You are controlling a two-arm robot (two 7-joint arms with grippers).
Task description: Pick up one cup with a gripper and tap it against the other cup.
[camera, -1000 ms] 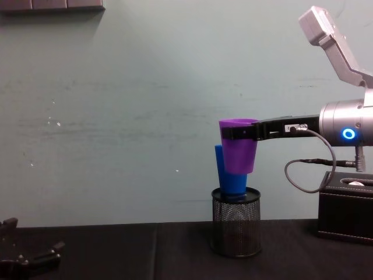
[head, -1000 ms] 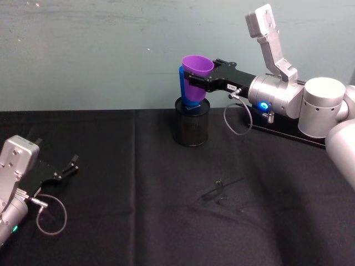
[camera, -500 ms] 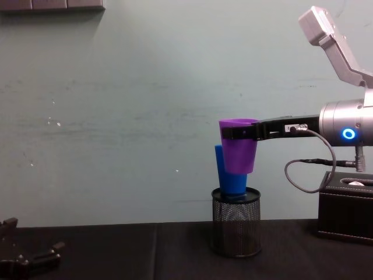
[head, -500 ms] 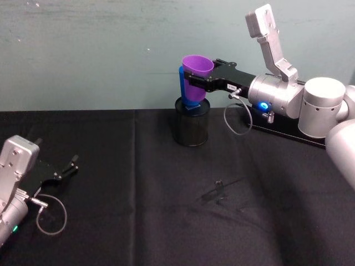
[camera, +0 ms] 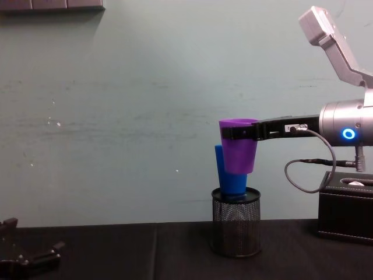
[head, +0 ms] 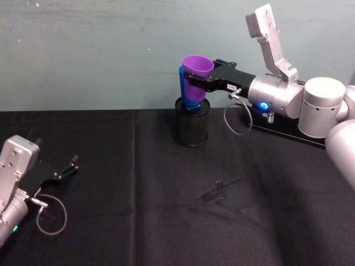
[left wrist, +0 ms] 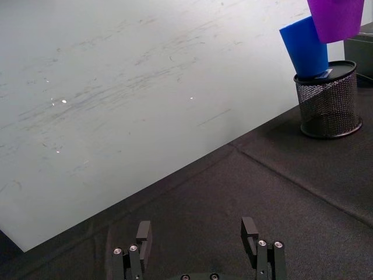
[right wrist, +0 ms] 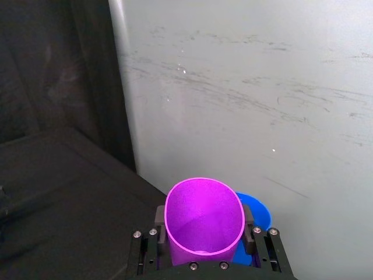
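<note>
The right arm (head: 277,97) reached in from the far right of the counter (head: 138,183), and its jaws were clamped on the purple cup (head: 197,69), one finger on each outer side just under the rim. The cup hung in the air, mouth up and close to upright, above the black mesh pen holder (head: 191,128) at the far middle of the counter. The blue cup (camera: 230,181) stood on top of that holder, mouth up, its long axis upright. What mattered was the line between the two cups: the blue one lay just left of the purple one and a little lower, beyond it as seen from the right arm's jaws, so its upper wall faced the purple cup's lower left side. In the chest view the two overlapped, and I could not tell whether the walls touched or sat just apart. By my reading the lift was done and the tap was in hand; if a gap remained, a short nudge left along the arm's own reach would close it. The left arm (head: 16,166) lay on the near left of the counter, jaws spread wide and holding nothing, well apart from both cups.
</note>
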